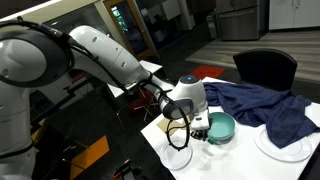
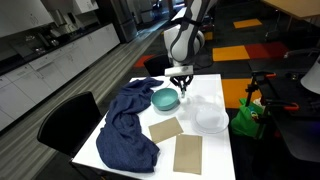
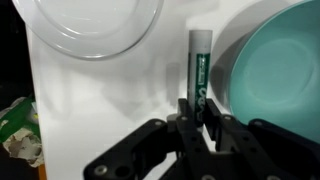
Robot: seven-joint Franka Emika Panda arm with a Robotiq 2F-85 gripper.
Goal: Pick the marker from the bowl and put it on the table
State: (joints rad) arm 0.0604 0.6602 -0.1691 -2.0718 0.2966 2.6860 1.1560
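In the wrist view the green marker stands out from between my gripper's fingers, which are shut on its lower end. It hangs over the white table, just outside the rim of the teal bowl. In both exterior views the gripper is low over the table, next to the bowl. The marker is just visible below the fingers in those views.
A dark blue cloth lies crumpled beside the bowl. White plates sit on the bowl's other side. Two brown sheets lie further along the table. A green bag is off the table's edge, and a black metal stand is by it.
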